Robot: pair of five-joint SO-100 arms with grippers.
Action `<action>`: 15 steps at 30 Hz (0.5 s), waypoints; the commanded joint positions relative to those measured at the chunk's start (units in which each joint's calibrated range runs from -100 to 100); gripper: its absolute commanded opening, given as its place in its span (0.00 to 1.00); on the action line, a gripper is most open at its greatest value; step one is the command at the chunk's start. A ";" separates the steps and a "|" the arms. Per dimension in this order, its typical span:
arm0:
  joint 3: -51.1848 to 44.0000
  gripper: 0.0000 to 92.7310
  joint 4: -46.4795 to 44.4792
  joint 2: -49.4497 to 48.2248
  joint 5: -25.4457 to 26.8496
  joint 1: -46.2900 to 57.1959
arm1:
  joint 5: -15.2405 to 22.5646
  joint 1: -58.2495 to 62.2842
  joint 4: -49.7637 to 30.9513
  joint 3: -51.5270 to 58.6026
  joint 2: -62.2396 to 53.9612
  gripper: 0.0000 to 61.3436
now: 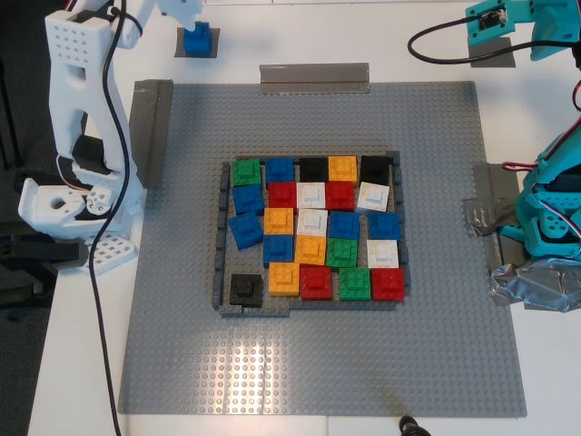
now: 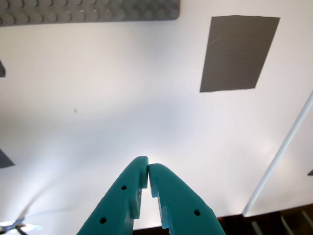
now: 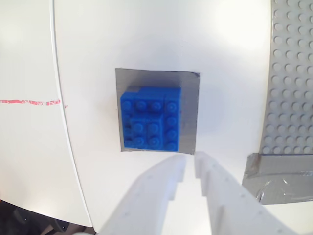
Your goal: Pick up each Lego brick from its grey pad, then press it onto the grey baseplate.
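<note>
A blue Lego brick (image 3: 150,117) sits on a small grey pad (image 3: 190,110) at the back of the exterior view's left (image 1: 197,38). My second gripper (image 3: 190,169), white, hangs just short of it, empty, its jaws closed to a thin slit; it also shows in the exterior view (image 1: 186,18). My first gripper (image 2: 147,169), teal, is shut and empty over white tabletop, near an empty grey pad (image 2: 239,54). In the exterior view it is at the back right (image 1: 497,32). The grey baseplate (image 1: 182,363) holds several coloured bricks (image 1: 313,227) inside a low dark frame.
Grey tape strips lie on the baseplate's back edge (image 1: 314,77) and on its edge at the exterior view's left (image 1: 152,127). A silver tape wad (image 1: 536,282) lies by the teal arm's base (image 1: 554,218). The white arm's base (image 1: 82,191) and a black cable (image 1: 102,300) stand beside the plate.
</note>
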 commanded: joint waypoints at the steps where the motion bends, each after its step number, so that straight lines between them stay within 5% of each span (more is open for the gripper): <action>1: -3.08 0.00 0.31 -2.60 0.33 0.22 | 0.73 -0.68 0.77 -7.58 0.53 0.23; 6: -2.72 0.00 0.31 -2.60 0.33 0.08 | 0.68 -0.68 0.85 -8.12 1.99 0.36; 15: -2.99 0.00 0.31 -2.52 0.28 0.15 | 0.78 -1.69 0.12 -12.36 7.14 0.36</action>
